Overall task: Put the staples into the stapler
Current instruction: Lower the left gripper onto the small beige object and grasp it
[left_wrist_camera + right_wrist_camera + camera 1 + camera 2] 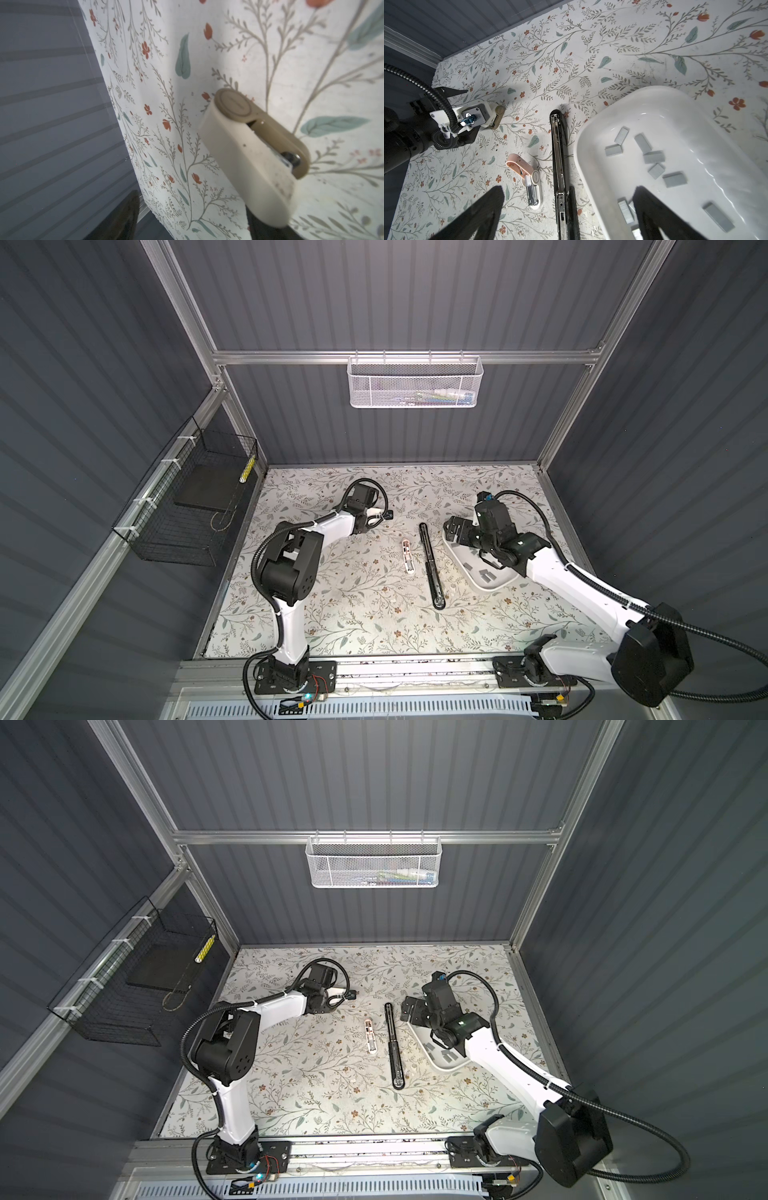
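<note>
Right wrist view gives the clearest read on progress. The black stapler point(557, 149) lies opened flat about mid-surface, running from the far edge toward the near edge, its metal channel facing up. I see no strip in the stretch of channel that shows. The staples point(653, 156) are all loose in the white tray point(695, 128), which sits just beside the stapler toward the right edge of the surface point(353, 614).

The right claw point(568, 188) is spread wide and holds nothing. One finger is over the tray and the other is over the surface on the stapler's far side. The left claw point(473, 113) is near the far edge, also spread, with a small beige stapler point(249, 149) against one finger. It does not look pinched.

My judgement is that the task is at an early stage. Opening the stapler looks done. Picking up a strip, seating it in the channel and closing the stapler all remain.

Counts:
- **Staple strips:** nine can be told apart in the tray. A finger hides part of the cluster at the near end, so there may be one more.
- **Staplers:** three, namely the long black one, the beige one and a small pink-and-white stapler point(529, 180) lying open just left of the black one.
- **Tray:** one.
</note>
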Tool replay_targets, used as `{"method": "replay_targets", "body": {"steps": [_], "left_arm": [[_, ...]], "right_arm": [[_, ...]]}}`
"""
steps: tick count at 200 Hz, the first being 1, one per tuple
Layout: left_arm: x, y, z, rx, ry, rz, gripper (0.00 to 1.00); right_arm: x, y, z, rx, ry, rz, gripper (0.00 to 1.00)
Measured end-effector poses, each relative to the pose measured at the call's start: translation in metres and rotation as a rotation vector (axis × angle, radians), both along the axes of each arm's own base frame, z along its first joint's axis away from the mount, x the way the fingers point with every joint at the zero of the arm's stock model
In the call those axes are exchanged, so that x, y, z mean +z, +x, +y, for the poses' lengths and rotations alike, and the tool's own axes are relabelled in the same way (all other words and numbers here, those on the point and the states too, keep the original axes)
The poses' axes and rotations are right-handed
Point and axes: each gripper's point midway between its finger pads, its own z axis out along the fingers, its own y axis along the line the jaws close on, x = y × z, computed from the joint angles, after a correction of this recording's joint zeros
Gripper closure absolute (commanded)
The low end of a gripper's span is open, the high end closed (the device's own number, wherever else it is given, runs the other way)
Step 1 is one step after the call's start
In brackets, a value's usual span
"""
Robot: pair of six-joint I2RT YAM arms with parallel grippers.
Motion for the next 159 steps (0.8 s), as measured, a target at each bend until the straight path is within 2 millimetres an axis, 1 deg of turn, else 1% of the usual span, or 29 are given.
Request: {"method": "replay_targets", "body": {"steps": [40, 48, 75, 96, 121, 133, 149, 159], "left_arm": [[0.0, -0.006, -0.025, -0.075, 0.001, -0.001, 0.2], [-0.001, -0.009, -0.031, -0.1, 0.0, 0.005, 0.2], [-0.006, -0.018, -0.043, -0.164, -0.007, 0.045, 0.2], [-0.012, -0.027, -0.049, -0.198, -0.016, 0.088, 0.2], [-0.017, -0.035, -0.049, -0.212, -0.017, 0.135, 0.21], [-0.014, -0.035, -0.05, -0.215, -0.017, 0.147, 0.24], [-0.008, -0.034, -0.052, -0.221, -0.021, 0.157, 0.31], [-0.003, -0.031, -0.055, -0.227, -0.023, 0.164, 0.32]], "right_arm": [[-0.004, 0.0, 0.001, 0.004, 0.004, 0.016, 0.01], [-0.005, 0.0, 0.001, 0.006, 0.006, 0.019, 0.01], [-0.008, 0.0, 0.002, 0.009, 0.01, 0.032, 0.01], [-0.008, 0.001, 0.002, 0.007, 0.013, 0.032, 0.01], [-0.008, 0.0, 0.002, 0.007, 0.017, 0.035, 0.01], [-0.008, 0.0, 0.002, 0.008, 0.019, 0.035, 0.01], [-0.008, 0.001, 0.002, 0.007, 0.025, 0.038, 0.01], [-0.008, 0.0, 0.003, 0.008, 0.028, 0.04, 0.01]]}}
